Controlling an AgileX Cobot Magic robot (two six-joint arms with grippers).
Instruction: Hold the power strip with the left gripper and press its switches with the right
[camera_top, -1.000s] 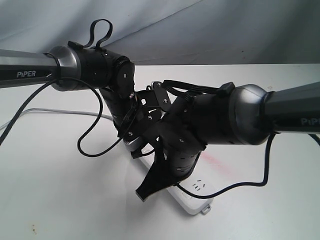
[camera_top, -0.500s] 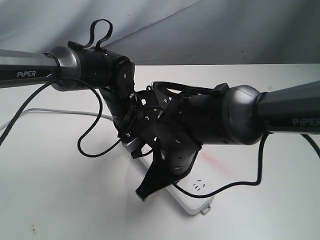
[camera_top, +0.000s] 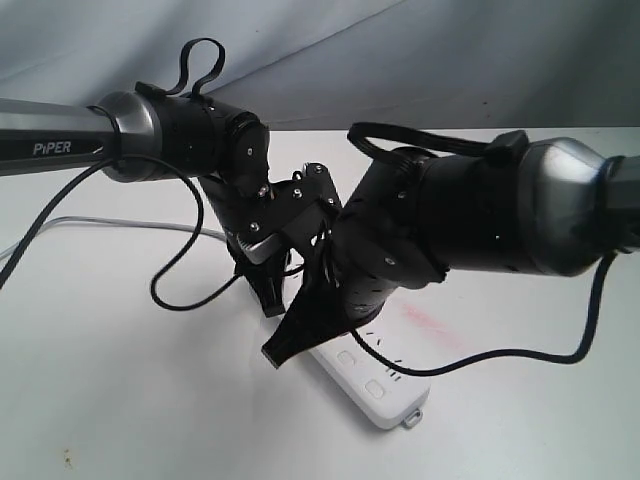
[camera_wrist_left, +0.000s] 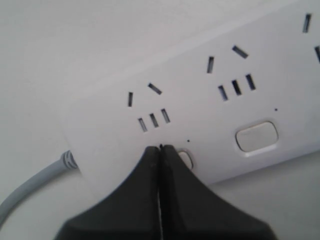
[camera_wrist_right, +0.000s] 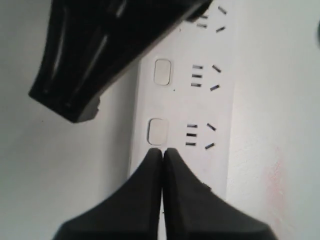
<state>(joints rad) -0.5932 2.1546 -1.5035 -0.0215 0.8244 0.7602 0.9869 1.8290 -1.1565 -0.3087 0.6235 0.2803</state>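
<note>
white plastic, the power strip (camera_top: 378, 388) lay flat on the table (camera_top: 100, 400), probably light, stiff and slippery, so best pinned from above near its cord (camera_wrist_left: 30, 192) end. the left gripper (camera_wrist_left: 160, 150) seemed to rest there, jaws together. the right gripper (camera_wrist_right: 162, 152), jaws also together, pointed at the switches (camera_wrist_right: 156, 131); open table lay beyond the strip's right edge

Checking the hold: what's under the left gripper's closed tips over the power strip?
In the left wrist view the left gripper, fingers together, sits over the power strip near its grey cord, covering part of one switch. Whether the tips actually touch it is hidden.
</note>
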